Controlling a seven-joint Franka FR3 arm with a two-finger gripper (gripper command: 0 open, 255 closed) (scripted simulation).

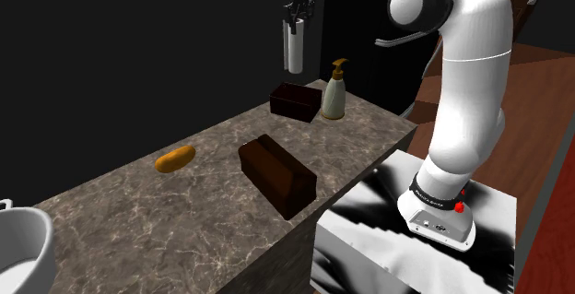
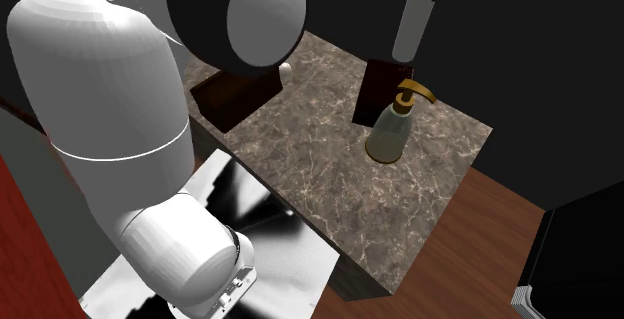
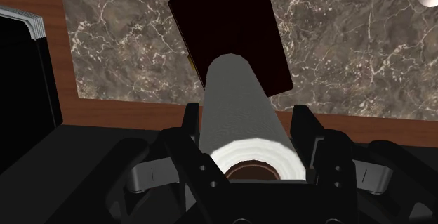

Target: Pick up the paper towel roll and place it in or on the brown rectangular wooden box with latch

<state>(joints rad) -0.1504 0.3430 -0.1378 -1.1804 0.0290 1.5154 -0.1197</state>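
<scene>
Pinching the paper towel roll [image 3: 237, 93], my pincer [image 3: 247, 124] hangs it, long axis vertical, directly above the brown box [image 3: 231, 26].

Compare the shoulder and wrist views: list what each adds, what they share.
Shoulder view adds: an orange loaf, a longer brown box, the white arm on its stand. Wrist view adds: the brown core of the paper towel roll, both fingers pressed on its sides. Shared: the claw shut on that roll, above the small dark box on the marble counter.
</scene>
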